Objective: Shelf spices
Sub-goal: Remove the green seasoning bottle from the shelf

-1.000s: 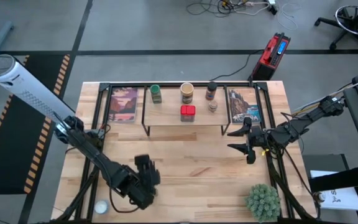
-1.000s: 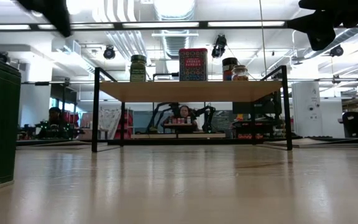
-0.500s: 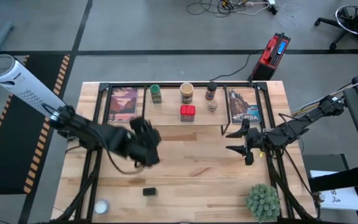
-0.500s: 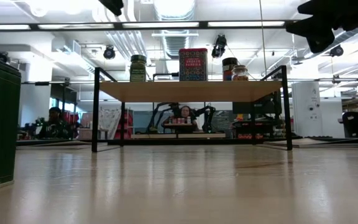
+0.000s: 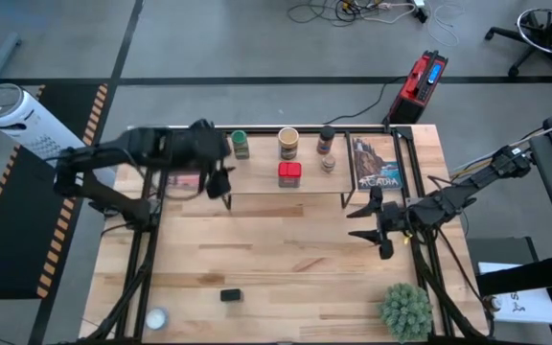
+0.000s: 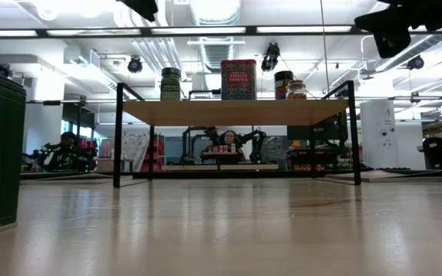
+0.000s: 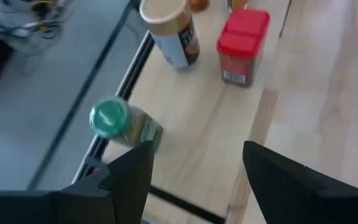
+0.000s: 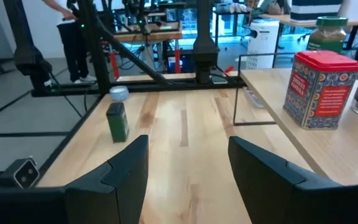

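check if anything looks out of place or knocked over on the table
Nothing is tipped or spilled. Two spices are off the shelf: the small black box and the tiny clear jar sit apart near the table's front-left edge. The green-lidded jar, tan round jar, red square tin and brown bottle stand upright on it.

Four cameras covered one tabletop [image 5: 286,249]: one overhead, one at surface level, one on each wrist.

The high view looked straight down on both arms and the shelf [image 5: 257,182]. The low view sat near the board and faced level across it, under the shelf [image 6: 236,112], into the room. The left wrist view looked steeply down, close over the shelf [image 7: 229,124]; the right wrist view looked along the tabletop [image 8: 185,137]. All four shared the red square tin [image 5: 289,172].
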Tool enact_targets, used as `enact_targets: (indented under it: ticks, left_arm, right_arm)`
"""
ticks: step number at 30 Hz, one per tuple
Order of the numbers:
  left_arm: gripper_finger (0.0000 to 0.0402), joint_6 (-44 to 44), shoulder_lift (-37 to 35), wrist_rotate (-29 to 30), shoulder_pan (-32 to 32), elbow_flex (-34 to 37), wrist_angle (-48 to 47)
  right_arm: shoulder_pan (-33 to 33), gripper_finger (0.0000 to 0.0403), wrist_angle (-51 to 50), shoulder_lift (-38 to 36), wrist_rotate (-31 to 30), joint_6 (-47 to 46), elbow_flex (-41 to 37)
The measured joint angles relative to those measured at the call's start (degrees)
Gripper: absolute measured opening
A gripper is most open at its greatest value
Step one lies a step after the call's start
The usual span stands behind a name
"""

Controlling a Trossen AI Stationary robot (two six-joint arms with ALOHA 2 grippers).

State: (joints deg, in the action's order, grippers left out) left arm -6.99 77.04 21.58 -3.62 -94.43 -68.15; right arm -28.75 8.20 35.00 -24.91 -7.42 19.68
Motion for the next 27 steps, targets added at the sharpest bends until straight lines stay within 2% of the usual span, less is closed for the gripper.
enact_targets:
  ticks: [3,6,12,17,27]
  left_arm:
    - [0.0237,5.6,0.0,-7.1,-7.2,0.0,1.3]
    - [0.0233,10.6,1.1,-11.2,-13.0,0.0,1.8]
    - [0.0228,17.5,4.0,-18.4,-20.0,0.0,4.1]
    - [0.0236,22.4,7.4,-19.7,-22.1,-1.2,3.1]
    - [0.0273,28.1,12.9,-20.9,-24.8,-10.4,-0.8]
  right_arm:
    - [0.0,0.0199,0.3,0.2,0.0,0.5,0.0]
    - [0.0,0.0199,0.2,0.4,0.0,0.6,0.0]
    - [0.0,0.0199,0.3,0.3,-0.2,2.1,0.0]
    - [0.0,0.0199,1.2,0.3,-0.2,6.2,0.0]
    - [0.0,0.0199,1.8,0.3,0.6,13.5,4.1]
